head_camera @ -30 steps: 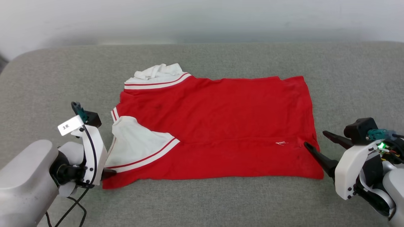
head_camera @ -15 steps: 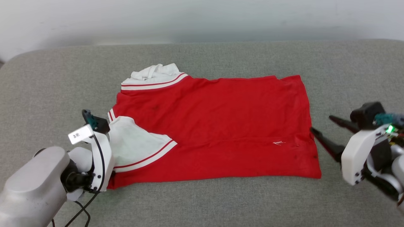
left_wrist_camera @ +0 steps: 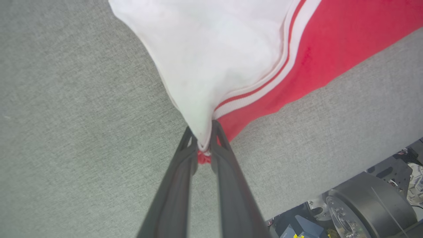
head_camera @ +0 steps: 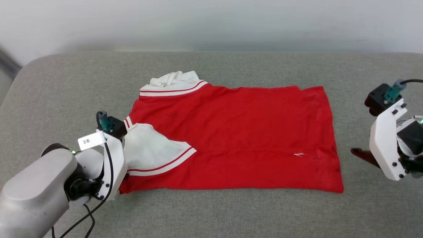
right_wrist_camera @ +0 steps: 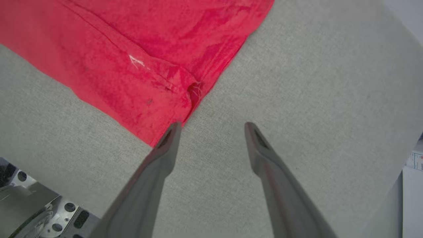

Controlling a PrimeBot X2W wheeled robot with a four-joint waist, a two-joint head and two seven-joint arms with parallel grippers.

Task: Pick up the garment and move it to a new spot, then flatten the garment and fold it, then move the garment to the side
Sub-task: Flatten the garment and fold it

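Garment [head_camera: 238, 132] lying flat on grey cushion [head_camera: 211, 215], long axis running left-right, sleeves pointing left, left gripper [left_wrist_camera: 204, 145] pinching its sleeve corner, right gripper [right_wrist_camera: 213, 127] gaping empty beside hem

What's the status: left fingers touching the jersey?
Touching. Left wrist view shows the left gripper shut on the jersey, white sleeve edge and red cloth pinched between its fingers.

My head camera looks forward and down across the whole grey padded surface [head_camera: 231, 215]. My left wrist camera sits tight on the 8 o'clock corner of the garment [left_wrist_camera: 231, 49] (closest of the three); my right wrist camera, farther back, faces its 4 o'clock corner. The head view shares both.
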